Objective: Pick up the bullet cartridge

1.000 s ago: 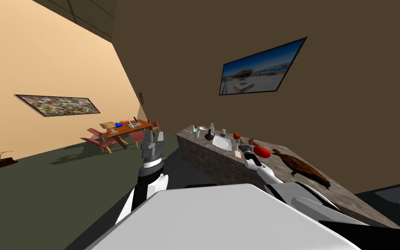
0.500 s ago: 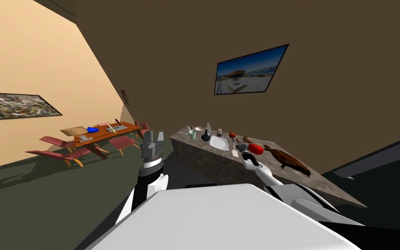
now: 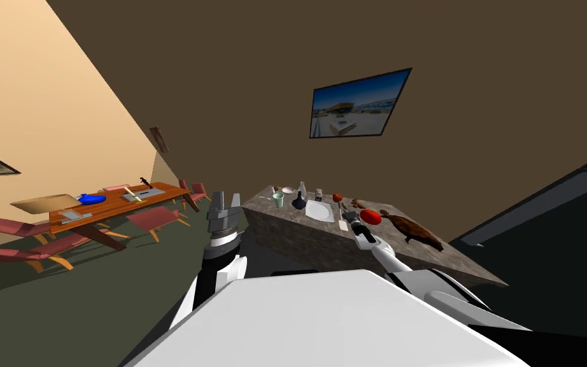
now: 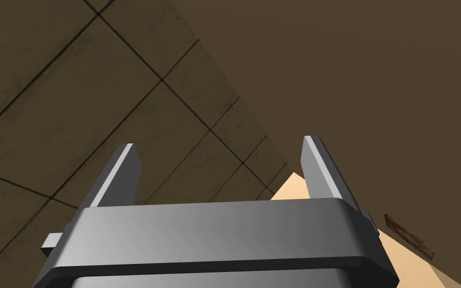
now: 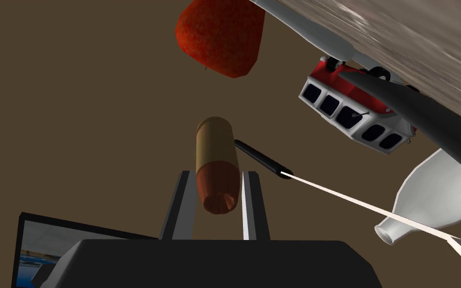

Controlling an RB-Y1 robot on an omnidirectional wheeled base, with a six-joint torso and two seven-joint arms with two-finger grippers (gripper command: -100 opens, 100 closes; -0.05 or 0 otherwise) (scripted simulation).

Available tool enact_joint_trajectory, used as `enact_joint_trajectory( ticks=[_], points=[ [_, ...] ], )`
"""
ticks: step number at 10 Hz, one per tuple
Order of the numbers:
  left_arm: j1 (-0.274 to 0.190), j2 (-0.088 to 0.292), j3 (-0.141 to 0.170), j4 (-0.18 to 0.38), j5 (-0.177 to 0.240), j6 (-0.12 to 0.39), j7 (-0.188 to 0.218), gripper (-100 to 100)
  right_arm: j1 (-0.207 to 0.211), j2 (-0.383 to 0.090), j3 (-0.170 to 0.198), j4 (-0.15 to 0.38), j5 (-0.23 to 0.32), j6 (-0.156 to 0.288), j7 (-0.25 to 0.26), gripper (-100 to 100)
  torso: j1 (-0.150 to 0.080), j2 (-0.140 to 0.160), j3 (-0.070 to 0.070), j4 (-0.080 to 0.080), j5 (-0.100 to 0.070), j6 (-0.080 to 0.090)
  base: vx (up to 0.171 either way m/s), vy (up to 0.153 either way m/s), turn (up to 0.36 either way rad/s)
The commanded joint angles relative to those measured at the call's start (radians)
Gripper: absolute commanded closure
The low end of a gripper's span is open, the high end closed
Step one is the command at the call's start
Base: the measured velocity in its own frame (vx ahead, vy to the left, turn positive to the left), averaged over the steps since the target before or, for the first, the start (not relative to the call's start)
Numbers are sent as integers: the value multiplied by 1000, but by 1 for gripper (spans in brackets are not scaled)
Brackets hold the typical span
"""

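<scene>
Clenching the jaws of the right gripper on the cartridge at the counter, pinching its reddish end and leaving the tan casing past the fingertips. Judging it small, light, stiff, smooth and round, so apt to slip; gripping mid-body seeming safer. Holding the left gripper spread, empty.
</scene>
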Motion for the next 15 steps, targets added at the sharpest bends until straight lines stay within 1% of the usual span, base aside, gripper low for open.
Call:
enact_joint_trajectory(
  ticks=[1,2,3,4,5,6,7,8,9,10,11,12,13,14,15],
  points=[
    [0,0,0,0,0,0,0,0,-6,-1,3,10,28,-2,-3,100,0,0,0,0,0,0,-19,-7,41],
    [0,0,0,0,0,0,0,0,-14,19,10,5,69,-17,-50,100,-1,2,1,0,0,1,100,22,-370],
    [0,0,0,0,0,0,0,0,-14,19,10,5,98,-17,-76,100,1,-3,-1,-1,1,4,146,61,-477],
    [0,0,0,0,0,0,0,0,-14,19,10,5,129,-17,-92,100,2,-6,-3,-1,1,4,67,54,-122],
    [0,0,0,0,0,0,0,0,-14,19,10,5,158,-17,-92,100,2,-4,-2,-1,1,0,5,15,63],
    [0,0,0,0,0,0,0,0,-22,39,18,0,189,-33,-141,100,1,-1,-1,0,0,-1,91,34,-333],
    [0,0,0,0,0,0,0,0,-22,39,18,0,219,-33,-167,100,2,-4,-2,-1,1,3,113,51,-457],
    [0,0,0,0,0,0,0,0,-22,39,18,0,250,-33,-182,100,2,-4,-3,-1,1,4,48,43,-116],
    [0,0,0,0,0,0,0,0,-22,39,18,0,280,-33,-182,100,1,-3,-2,-1,0,0,7,20,60],
    [0,0,0,0,0,0,0,0,-30,59,25,-4,310,-48,-232,100,0,-1,0,0,0,-1,106,60,-344],
    [0,0,0,0,0,0,0,0,-30,59,25,-4,341,-48,-252,100,3,-4,-2,-1,1,2,111,99,-456],
    [0,0,0,0,0,0,0,0,-30,59,25,-4,371,-48,-272,100,5,-5,-3,-1,2,2,44,55,-109],
    [0,0,0,0,0,0,0,0,-30,59,25,-4,401,-48,-272,100,2,-3,-2,-1,1,0,9,-2,63],
    [0,0,0,0,0,0,0,0,-30,59,25,-4,417,-48,-272,100,0,-1,-1,-1,-1,-2,-6,-20,40],
    [0,0,0,0,0,0,0,0,-37,80,32,-9,454,-64,-321,100,-2,0,-1,-1,-1,-2,68,59,-305]
  ],
)
